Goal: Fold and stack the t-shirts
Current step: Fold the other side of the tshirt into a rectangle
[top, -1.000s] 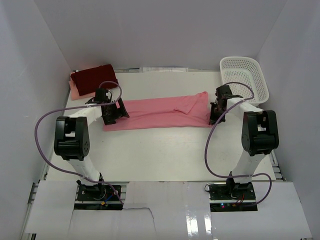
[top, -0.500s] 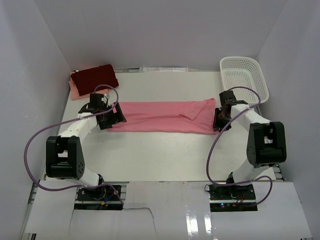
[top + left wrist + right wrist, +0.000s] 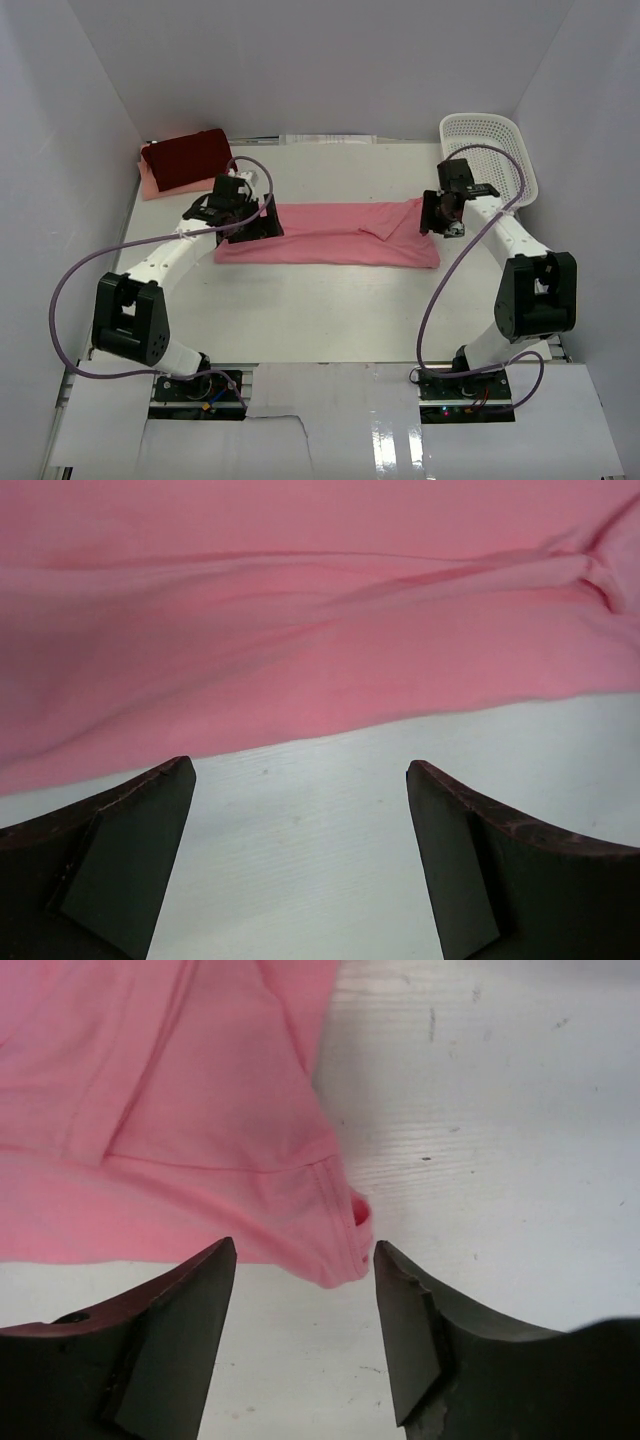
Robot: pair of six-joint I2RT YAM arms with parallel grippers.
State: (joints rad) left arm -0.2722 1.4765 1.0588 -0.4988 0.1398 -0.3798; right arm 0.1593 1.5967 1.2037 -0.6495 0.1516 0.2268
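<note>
My left gripper [image 3: 300, 770] and right gripper [image 3: 305, 1250] both spread | over ends of salmon-pink cloth t-shirt [image 3: 330, 235] | white plastic mesh basket [image 3: 487, 150] beyond right.

The top view looks steeply down from high at 6 o'clock, taking in the whole bench [image 3: 330, 300]. The wrist views sit close above it, looking out past the left tool [image 3: 300, 770] and the right tool [image 3: 304, 1247]. All three share the salmon-pink t-shirt [image 3: 330, 235]: its 9 o'clock end, its 3 o'clock corner.
</note>
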